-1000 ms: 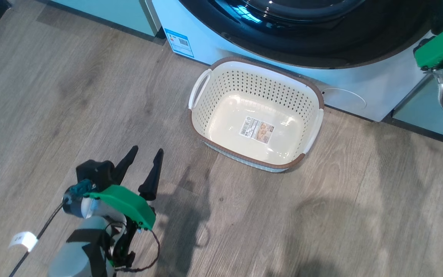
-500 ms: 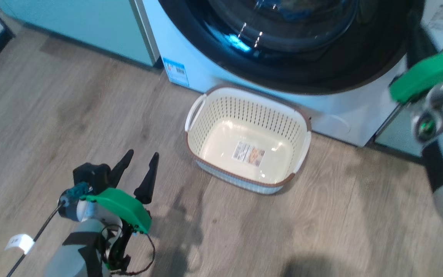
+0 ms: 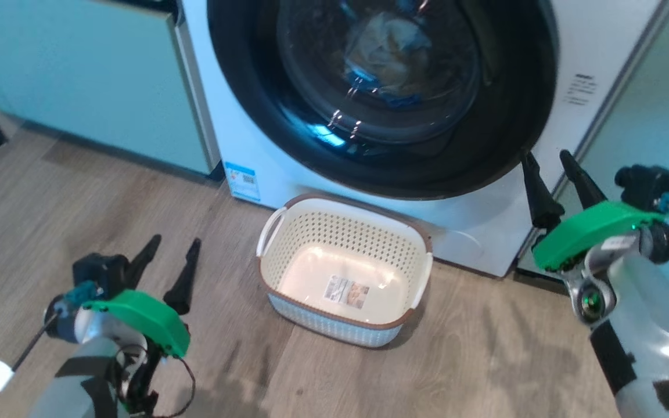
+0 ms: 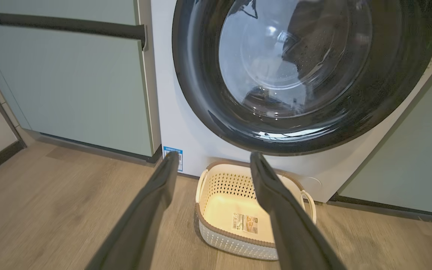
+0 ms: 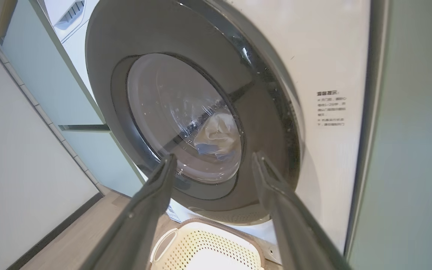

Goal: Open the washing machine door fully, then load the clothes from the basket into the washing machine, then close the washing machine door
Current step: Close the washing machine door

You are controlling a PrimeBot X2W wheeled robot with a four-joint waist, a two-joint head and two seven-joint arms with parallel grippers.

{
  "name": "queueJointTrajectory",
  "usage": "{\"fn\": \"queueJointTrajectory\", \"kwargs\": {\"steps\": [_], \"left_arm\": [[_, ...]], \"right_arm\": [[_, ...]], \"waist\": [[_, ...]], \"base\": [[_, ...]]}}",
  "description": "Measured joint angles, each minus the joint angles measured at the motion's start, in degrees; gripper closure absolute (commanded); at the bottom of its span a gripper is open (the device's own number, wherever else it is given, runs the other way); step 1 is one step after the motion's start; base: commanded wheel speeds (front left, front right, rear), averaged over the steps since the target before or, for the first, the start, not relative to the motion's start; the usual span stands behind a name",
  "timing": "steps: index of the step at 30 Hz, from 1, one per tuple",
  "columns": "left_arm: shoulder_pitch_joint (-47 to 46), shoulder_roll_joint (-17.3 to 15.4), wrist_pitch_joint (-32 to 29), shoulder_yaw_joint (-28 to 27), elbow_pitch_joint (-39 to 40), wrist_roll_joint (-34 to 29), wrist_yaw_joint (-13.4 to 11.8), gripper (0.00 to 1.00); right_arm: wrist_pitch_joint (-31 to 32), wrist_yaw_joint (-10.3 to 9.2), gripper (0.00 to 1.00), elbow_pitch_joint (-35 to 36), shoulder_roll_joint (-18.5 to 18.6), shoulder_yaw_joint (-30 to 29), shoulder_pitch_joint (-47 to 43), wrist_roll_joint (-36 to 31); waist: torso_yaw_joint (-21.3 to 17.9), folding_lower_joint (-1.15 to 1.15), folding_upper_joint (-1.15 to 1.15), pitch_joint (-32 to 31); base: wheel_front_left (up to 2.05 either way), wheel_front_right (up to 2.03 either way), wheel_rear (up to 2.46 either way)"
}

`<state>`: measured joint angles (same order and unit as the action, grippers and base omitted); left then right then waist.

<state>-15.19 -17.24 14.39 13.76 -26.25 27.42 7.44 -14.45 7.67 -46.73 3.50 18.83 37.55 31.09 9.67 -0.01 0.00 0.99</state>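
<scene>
The clothes (image 3: 384,52) sit behind the shut door (image 3: 241,93) and the basket (image 3: 334,238) stands empty, so the left gripper (image 3: 175,241) and right gripper (image 3: 545,155) hang spread, holding nothing.

The washing machine (image 3: 265,145) stands between pale green cabinets (image 3: 79,75), its glossy black door (image 3: 520,116) shut flat against the front. Through the glass you can make out the clothes (image 3: 387,52), pale with a bit of blue, lying in the drum. The basket (image 3: 346,206) sits on the wooden floor (image 3: 108,197) just in front of the machine, only a label (image 3: 346,291) on its bottom. The left tool (image 3: 176,239) hangs over the floor left of the basket, fingers apart. The right tool (image 3: 544,153) is up by the door's lower right edge, fingers spread, gripping nothing.
</scene>
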Motion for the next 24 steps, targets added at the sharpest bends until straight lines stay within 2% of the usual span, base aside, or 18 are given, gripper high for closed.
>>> {"fn": "queueJointTrajectory", "kwargs": {"steps": [10,24], "left_arm": [[0.1,-1.9,0.0,-1.3,-0.1,1.4,0.0,0.00],[2.2,-1.9,0.0,-4.2,-1.6,3.1,0.0,0.00]], "right_arm": [[0.0,0.00,0.00,5.5,-0.1,-6.4,-10.3,-4.3],[0.0,0.00,0.00,14.4,-0.2,-16.1,-24.2,-12.2]], "waist": [[-5.3,0.00,0.00,-3.4],[-11.4,0.00,0.00,-6.3]], "base": [[0.00,0.00,0.00],[0.00,0.00,0.00]]}}
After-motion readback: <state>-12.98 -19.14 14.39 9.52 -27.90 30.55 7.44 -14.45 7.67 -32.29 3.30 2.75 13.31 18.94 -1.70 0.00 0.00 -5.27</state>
